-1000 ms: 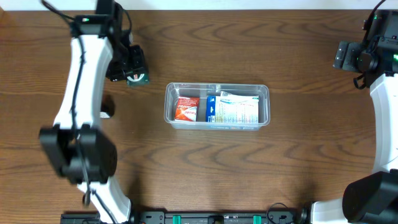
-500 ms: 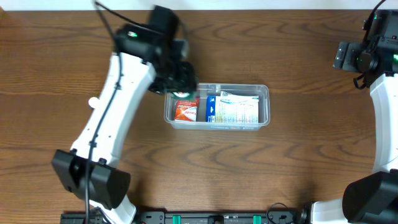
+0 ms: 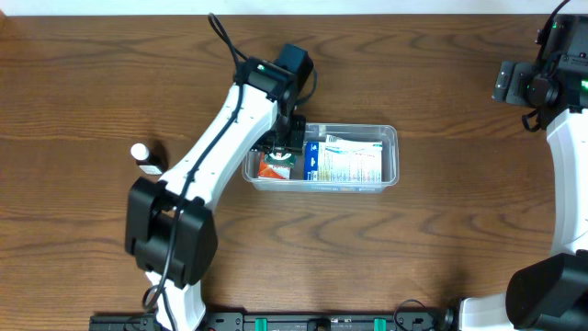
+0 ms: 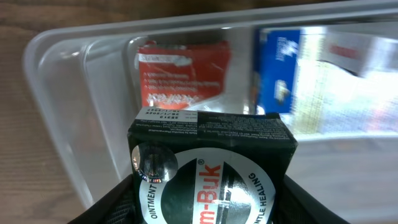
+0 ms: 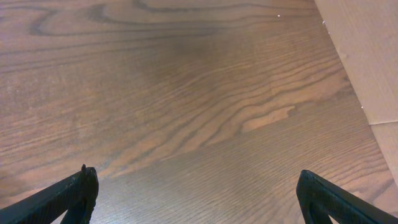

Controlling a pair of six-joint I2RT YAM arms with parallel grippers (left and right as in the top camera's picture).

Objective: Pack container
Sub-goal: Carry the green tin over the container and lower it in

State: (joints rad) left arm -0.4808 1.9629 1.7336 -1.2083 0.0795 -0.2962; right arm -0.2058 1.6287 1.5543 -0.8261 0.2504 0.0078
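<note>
Jaws, left: left gripper [image 4: 208, 205] is closed on a dark green ointment box [image 4: 211, 149], with a dark finger pressed to each side face.
Jaws, right: right gripper [image 5: 199, 199] is spread wide with nothing between the fingers and only bare table [image 5: 186, 93] beneath.
Container position: the container [image 3: 393, 138] rests at the middle of the table, long side running left to right, well apart from the right gripper.
Left arm position: the arm reaches over the container's left end. The held box hangs above the opening and does not appear to be set down yet.
Contents: a red packet [image 4: 183, 71] lies at the left end. A blue-and-white box [image 3: 344, 161] fills the middle and right.
Outside the container: a small white bottle [image 3: 141, 154] stands on the table, well to the left.
Progress: judged late-stage, with two items packed and a third held over the tub.
Remaining: lower and release the ointment box. Whether the bottle is also to be packed cannot be told.
Fit: free room looks confined to the left end, so the box probably lands on or beside the red packet.
</note>
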